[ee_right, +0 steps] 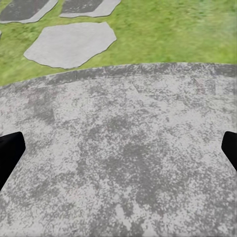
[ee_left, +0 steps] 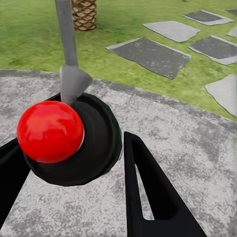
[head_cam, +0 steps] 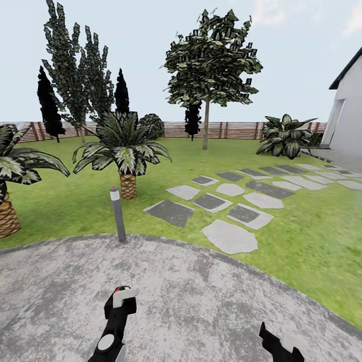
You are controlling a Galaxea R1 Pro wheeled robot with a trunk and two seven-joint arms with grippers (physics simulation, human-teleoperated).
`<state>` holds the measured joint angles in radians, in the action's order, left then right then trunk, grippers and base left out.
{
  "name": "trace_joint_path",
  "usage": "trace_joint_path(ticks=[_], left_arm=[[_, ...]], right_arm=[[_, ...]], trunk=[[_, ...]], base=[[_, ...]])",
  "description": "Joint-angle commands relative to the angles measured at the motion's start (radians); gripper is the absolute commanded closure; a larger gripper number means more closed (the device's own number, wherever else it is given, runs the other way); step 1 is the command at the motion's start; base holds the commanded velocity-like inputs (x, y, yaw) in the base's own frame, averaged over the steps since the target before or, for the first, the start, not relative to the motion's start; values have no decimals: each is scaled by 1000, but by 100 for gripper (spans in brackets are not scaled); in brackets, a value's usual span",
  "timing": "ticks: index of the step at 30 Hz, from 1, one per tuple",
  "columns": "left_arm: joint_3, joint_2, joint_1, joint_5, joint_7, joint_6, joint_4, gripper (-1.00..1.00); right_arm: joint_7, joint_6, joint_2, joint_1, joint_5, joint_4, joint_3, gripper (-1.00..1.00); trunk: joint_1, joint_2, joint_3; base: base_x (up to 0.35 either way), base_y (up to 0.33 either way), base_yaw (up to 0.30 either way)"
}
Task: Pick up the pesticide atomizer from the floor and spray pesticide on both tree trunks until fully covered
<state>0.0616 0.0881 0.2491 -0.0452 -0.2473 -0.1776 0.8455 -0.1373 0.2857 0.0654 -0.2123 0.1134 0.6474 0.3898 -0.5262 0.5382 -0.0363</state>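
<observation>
Though tilted — atomizer (ee_left: 69, 143) between left fingers (ee_left: 153, 197), gripped

Atomizer (ee_left: 74, 143) black, red knob; paving (head_cam: 201, 296) mottled grey.

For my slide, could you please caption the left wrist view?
Left claw grips the red-capped atomizer above grey paving, facing a lamp post.

The head camera looks forward and down over paving (head_cam: 201, 291) toward lawn (head_cam: 301, 236). Both wrist cameras sit well above that paving (ee_left: 197, 148), sharing the stepping stones (ee_right: 69, 44).
</observation>
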Motion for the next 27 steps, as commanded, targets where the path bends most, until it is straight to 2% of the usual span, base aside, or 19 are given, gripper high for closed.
trace_joint_path(ticks=[1, 14, 24, 27], left_arm=[[4, 0, 1, -4, -6, -3, 0, 100], [4, -1, 0, -5, -7, -5, 0, 100], [5, -1, -2, 0, -2, -10, -1, 100], [16, -1, -2, 2, -1, -10, -3, 100]], right_arm=[[2, 4, 1, -1, 9, 0, 1, -100], [2, 5, 1, -1, 9, 0, 1, -100], [2, 5, 1, -1, 11, -3, 2, -100], [3, 5, 1, -1, 9, -4, 0, -100]], trunk=[[0, 2, -2], [0, 2, -2], [0, 2, -2], [0, 2, -2]], base=[[0, 0, -6], [2, 0, -1], [70, 0, 0], [27, 0, 0]])
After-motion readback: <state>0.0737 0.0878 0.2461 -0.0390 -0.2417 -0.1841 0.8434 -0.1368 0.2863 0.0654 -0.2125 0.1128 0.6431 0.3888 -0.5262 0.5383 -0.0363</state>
